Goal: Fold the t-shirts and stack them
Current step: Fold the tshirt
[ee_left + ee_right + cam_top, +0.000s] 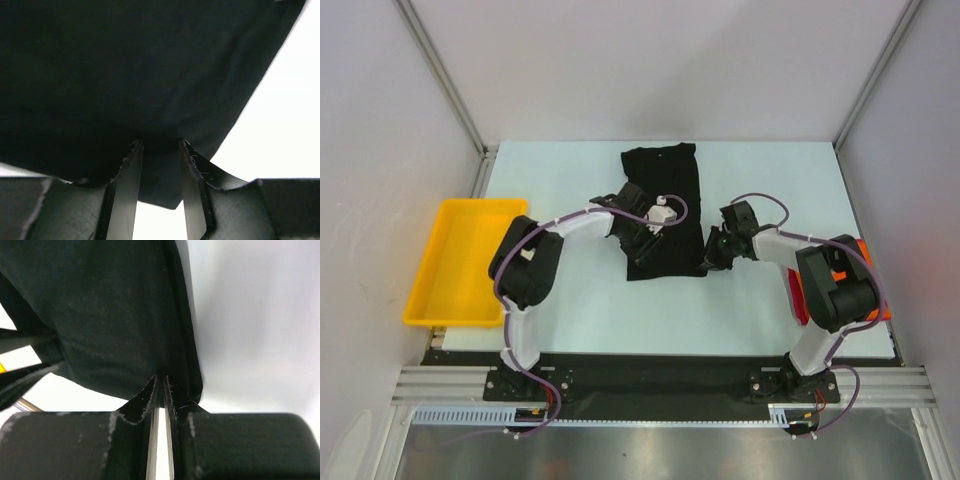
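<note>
We've got the black t-shirt (665, 175) lying mid-table as a long strip, and both arms are down at its near end. The left gripper (645, 235) has its jaws part open just above the cloth, with nothing held between them. The right gripper (712, 255) is pinched almost shut on the hem at the near right corner. It looks like a fold away from us, so we want both corners lifted level and carried across together, keeping the hem taut so nothing bunches. The orange-red shirts (865, 250) wait under the right arm, and the yellow tray (420, 290) sits well off to the left.
</note>
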You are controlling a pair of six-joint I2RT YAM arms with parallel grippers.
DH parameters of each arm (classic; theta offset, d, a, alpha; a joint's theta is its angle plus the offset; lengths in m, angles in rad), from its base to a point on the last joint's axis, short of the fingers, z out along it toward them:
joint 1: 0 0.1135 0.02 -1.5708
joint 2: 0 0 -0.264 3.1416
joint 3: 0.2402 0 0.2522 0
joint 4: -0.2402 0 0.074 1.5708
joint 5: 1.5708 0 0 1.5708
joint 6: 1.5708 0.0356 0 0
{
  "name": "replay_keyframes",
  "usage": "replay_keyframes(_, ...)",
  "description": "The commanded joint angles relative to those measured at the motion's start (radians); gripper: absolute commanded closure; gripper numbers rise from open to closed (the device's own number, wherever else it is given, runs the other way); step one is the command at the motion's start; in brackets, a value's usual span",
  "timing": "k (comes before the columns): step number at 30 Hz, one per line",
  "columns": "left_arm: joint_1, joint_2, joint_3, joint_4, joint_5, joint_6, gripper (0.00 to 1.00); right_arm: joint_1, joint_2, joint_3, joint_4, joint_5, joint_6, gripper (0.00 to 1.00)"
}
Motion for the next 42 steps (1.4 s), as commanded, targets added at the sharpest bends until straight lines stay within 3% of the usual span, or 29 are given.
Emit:
replay_keyframes(1,0.011,0.001,-0.018,-0.045,-0.082,0.028,0.59,-0.008,-0.006,-0.02,-0.03,0.028,-0.05,0.87)
replay_keyframes(7,0.009,-0.16,-0.055,-0.008,-0.008,0.097,0.53,-0.013,-0.118,0.012,-0.147,0.097,-0.149,0.84)
replay_keyframes(11,-0.006,-0.255,-0.058,-0.023,0.018,0.255,0.43,0.005,-0.233,0.038,-0.215,0.18,-0.231,0.66)
replay_keyframes(16,-0.08,-0.34,-0.246,0.019,-0.143,0.494,0.4,0.013,-0.207,0.024,-0.209,0.16,-0.19,0.52)
replay_keyframes(19,-0.143,-0.342,-0.343,0.073,-0.274,0.576,0.39,0.021,-0.148,0.027,-0.169,0.137,-0.165,0.51)
replay_keyframes(27,-0.169,-0.311,-0.414,0.226,-0.385,0.562,0.38,0.05,-0.023,0.041,-0.105,0.071,-0.113,0.55)
replay_keyframes(31,-0.175,-0.308,-0.451,0.303,-0.433,0.564,0.38,0.042,-0.026,0.006,-0.077,0.065,-0.099,0.76)
replay_keyframes(34,-0.175,-0.305,-0.477,0.34,-0.438,0.584,0.39,0.033,-0.029,0.001,-0.071,0.06,-0.097,0.86)
replay_keyframes(36,-0.175,-0.3,-0.494,0.366,-0.441,0.591,0.44,0.029,-0.032,0.007,-0.074,0.059,-0.103,0.9)
replay_keyframes(37,-0.177,-0.3,-0.497,0.375,-0.444,0.596,0.62,0.024,-0.034,0.01,-0.076,0.059,-0.108,0.94)
replay_keyframes(40,-0.177,-0.302,-0.501,0.395,-0.456,0.592,1.0,0.015,-0.045,0.015,-0.092,0.049,-0.122,1.0)
replay_keyframes(42,-0.175,-0.314,-0.474,0.334,-0.445,0.564,1.0,0.013,-0.072,0.017,-0.125,0.04,-0.126,1.0)
